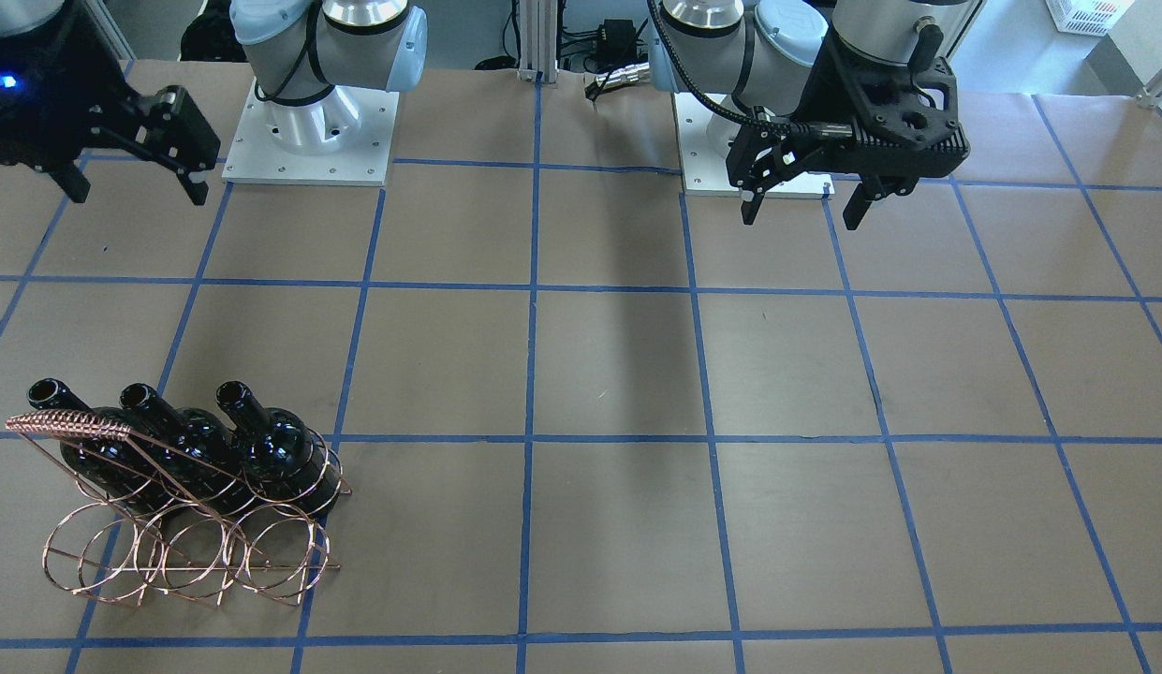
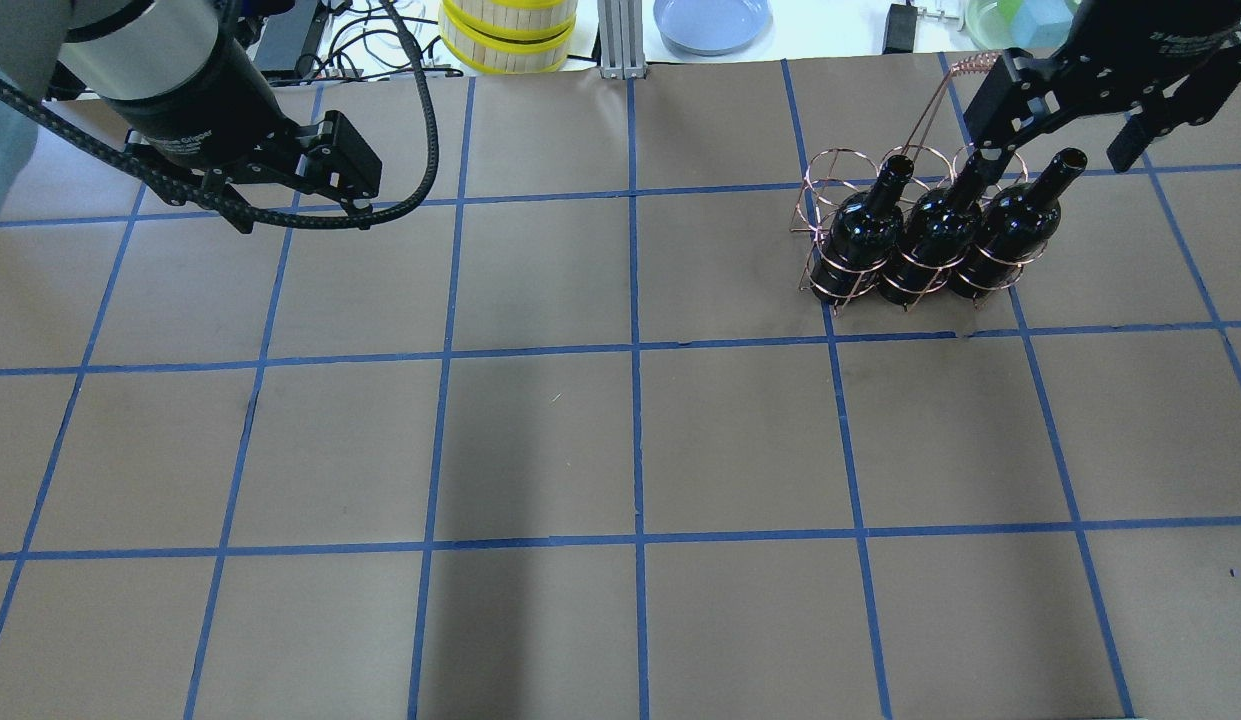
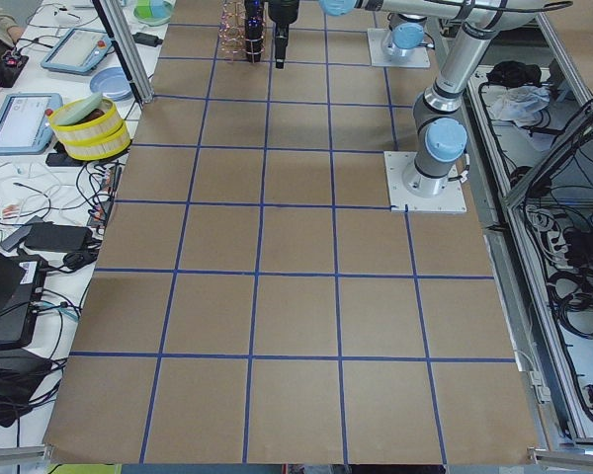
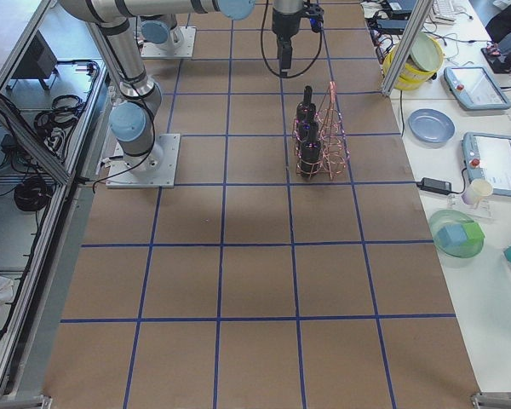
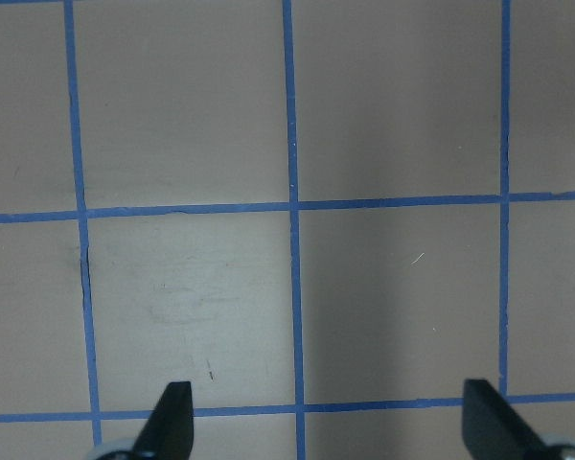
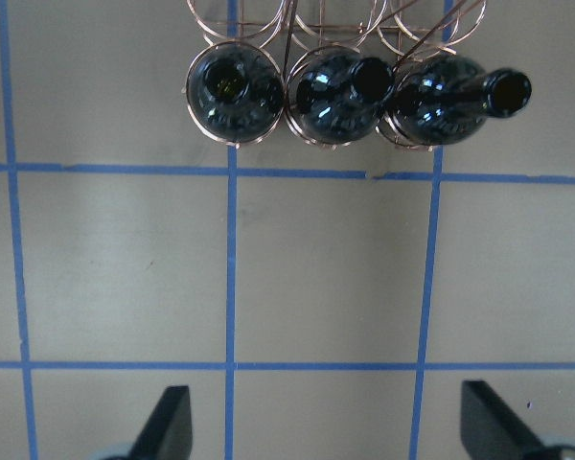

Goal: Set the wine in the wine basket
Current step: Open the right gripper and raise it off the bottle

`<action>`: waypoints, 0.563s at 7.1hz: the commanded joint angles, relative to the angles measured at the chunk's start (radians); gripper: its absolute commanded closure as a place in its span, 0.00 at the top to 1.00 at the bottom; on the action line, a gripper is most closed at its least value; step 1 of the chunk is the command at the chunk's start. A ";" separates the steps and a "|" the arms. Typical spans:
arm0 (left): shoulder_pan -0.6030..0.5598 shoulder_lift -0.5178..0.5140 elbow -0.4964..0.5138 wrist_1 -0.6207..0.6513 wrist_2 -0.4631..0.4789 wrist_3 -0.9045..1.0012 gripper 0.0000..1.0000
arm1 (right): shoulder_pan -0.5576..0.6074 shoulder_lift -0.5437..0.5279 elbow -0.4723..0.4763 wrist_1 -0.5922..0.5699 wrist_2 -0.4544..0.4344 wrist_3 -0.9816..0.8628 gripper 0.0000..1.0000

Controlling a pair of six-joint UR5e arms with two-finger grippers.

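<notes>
My right wrist camera looks straight down into the mouths of three glossy black glass wine bottles (image 6: 340,91). They stand in the copper wire hoop basket (image 1: 75,428), in the row nearer me, close to the far right edge of the brown paper table cover (image 2: 540,450) ruled with blue tape. My left wrist camera sees only that cover. My right gripper (image 6: 328,424) and left gripper (image 5: 331,424) both hang spread wide, holding nothing, with open cover between them.

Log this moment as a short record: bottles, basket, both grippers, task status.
bottles: three black wine bottles, standing, necks up
basket: copper wire wine basket, on the table, on the robot's right
placement: all three bottles sit in the hoops nearer the robot; the farther hoops are empty
left gripper: open, empty, above bare table
right gripper: open, empty, raised, touching no bottle
task status: looks done; no bottle in view outside the basket
</notes>
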 commanded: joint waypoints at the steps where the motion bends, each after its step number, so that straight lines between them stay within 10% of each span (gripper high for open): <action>1: -0.003 -0.002 -0.001 -0.002 -0.001 -0.001 1.00 | 0.026 -0.027 0.006 0.046 0.004 0.019 1.00; 4: 0.000 -0.005 -0.001 -0.008 0.002 -0.001 1.00 | 0.187 0.011 0.003 -0.021 0.013 0.225 1.00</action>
